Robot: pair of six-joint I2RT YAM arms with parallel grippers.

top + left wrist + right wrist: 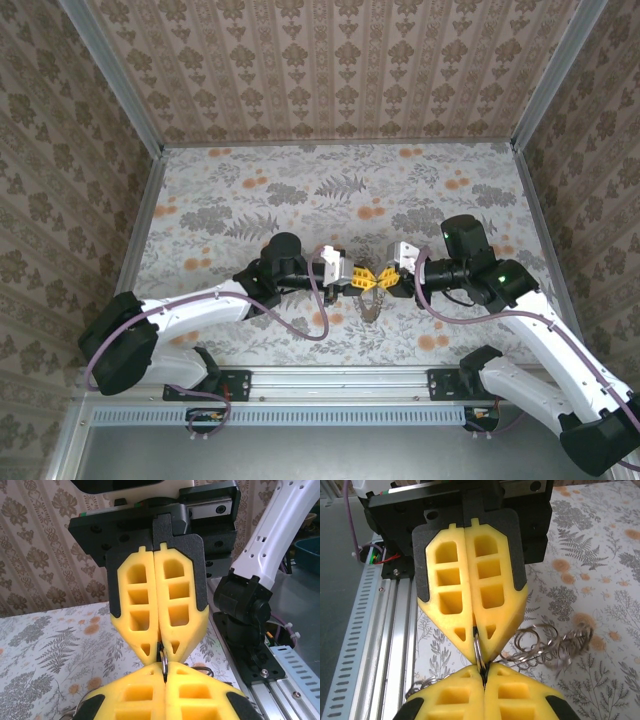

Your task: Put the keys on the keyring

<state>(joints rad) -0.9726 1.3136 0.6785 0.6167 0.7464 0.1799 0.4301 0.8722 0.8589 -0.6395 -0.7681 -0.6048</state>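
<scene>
The left gripper (362,283) is seen reaching in from the left over the flowered table (300,190), its yellow fingers (436,587) pressed flat together with no gap between them. At the very tips a thin metal keyring (478,650) is pinched, one arc of it being drawn into the seam of the jaws. Directly opposite, tip to tip and almost touching, the right gripper (386,280) is set. Its jaws are likewise closed tight, the other arc of the same keyring being clamped in their seam (so the ring is bridged between the two pincers and gripped by both). The keys (552,647) are found just beside the joined tips. In the right wrist view they are strung out as a loose, blurred chain of grey metal loops trailing off to one side of the pinched ring. In the overhead view they are made out as a small dull bunch just beneath the point where the two sets of fingertips meet. The bunch is hanging clear of the table. On the other side of the closed tips, a slotted metal rail (375,630) is seen.
</scene>
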